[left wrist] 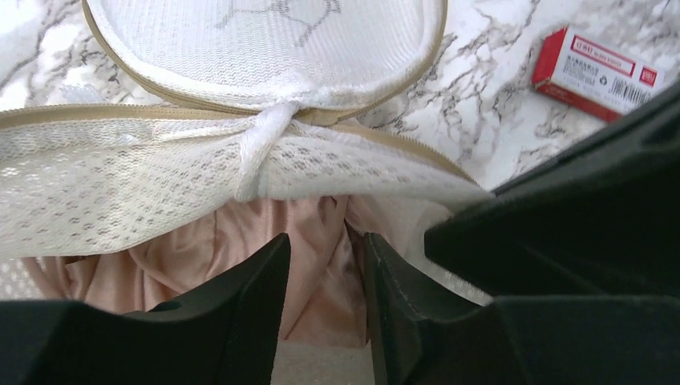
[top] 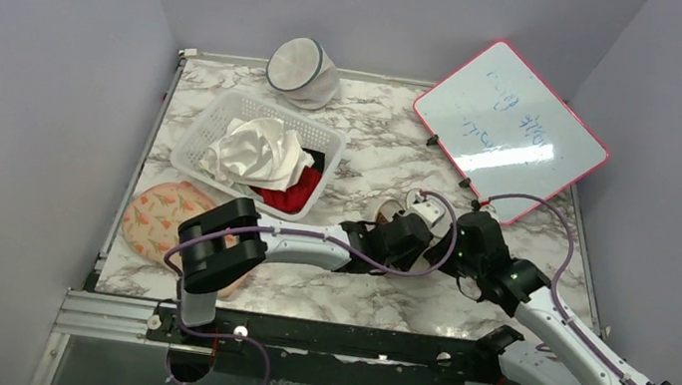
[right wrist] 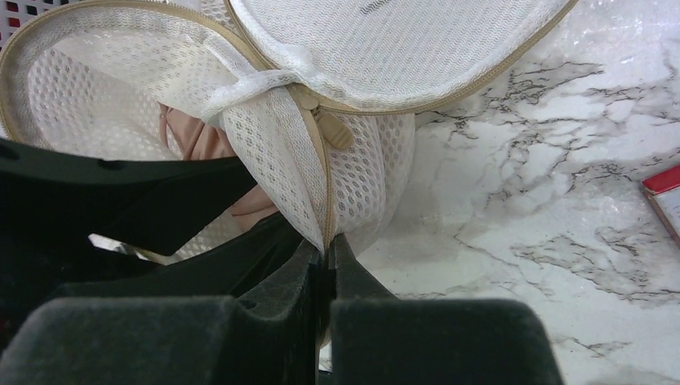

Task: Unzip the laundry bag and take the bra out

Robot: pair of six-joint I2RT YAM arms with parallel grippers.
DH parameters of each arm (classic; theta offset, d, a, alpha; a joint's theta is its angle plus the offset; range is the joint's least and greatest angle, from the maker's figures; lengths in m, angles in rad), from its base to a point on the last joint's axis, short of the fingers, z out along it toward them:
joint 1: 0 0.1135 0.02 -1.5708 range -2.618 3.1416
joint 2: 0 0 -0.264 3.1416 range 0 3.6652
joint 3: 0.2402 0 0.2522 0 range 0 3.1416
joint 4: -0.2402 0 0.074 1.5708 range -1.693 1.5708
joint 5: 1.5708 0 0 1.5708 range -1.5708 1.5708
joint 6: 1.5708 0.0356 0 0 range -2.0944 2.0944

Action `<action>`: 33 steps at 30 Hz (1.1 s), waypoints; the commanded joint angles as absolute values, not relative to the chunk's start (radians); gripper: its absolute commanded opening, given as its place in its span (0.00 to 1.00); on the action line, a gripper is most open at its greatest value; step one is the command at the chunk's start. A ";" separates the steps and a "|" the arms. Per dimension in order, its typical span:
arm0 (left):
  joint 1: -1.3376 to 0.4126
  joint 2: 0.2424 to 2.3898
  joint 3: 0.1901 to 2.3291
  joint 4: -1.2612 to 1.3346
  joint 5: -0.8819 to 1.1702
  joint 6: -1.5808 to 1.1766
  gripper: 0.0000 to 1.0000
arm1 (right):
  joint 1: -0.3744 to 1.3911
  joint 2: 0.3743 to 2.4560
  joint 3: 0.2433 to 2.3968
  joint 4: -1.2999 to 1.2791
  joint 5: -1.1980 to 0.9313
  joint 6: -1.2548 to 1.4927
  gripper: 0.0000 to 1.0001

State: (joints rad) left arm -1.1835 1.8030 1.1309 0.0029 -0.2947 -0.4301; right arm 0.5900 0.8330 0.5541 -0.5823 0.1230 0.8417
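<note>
Overhead: both arms met above the middle of the marble worktop [top: 322, 296], and their wrists hid almost all of the laundry bag [right wrist: 385, 40] from that camera.
Left tool [left wrist: 325, 249]: its fingers stood a narrow gap apart at the bag's mouth, with a fold of the bra [left wrist: 321, 212] lying between them and not visibly pinched.
Right tool [right wrist: 327, 245]: it was clamped tight on the zip edge of the bag's mesh wall, just below the zip pull [right wrist: 333, 128].
Laundry bag: it lay unzipped, its flat face folded back like a lid and joined to the body by a white fabric tab. The left wrist view caught a faint drawing on that face, the right wrist view just a bit of it.
Bra: it sat inside the open bag. The left wrist view showed broad pink folds; the right wrist view showed just a small patch.
Red box [left wrist: 597, 68]: it lay on the marble near the bag, and only a corner reached the right wrist view.
Only from above, save for the basket's corner in the right wrist view: a white basket [top: 225, 126] holding a white cloth [top: 257, 151] and a red cloth [top: 291, 196], a white mesh bag [top: 304, 71], a whiteboard [top: 512, 131] and a floral pad [top: 162, 218].
</note>
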 commanded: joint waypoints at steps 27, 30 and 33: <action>-1.145 2.009 1.200 0.128 -0.407 -0.431 0.32 | 0.596 0.836 0.514 -0.535 0.052 0.809 0.01; -1.143 1.957 1.181 0.126 -0.395 -0.401 0.02 | 0.597 0.845 0.520 -0.539 0.052 0.807 0.01; -1.143 1.889 1.174 0.099 -0.426 -0.380 0.00 | 0.596 0.850 0.526 -0.542 0.054 0.805 0.01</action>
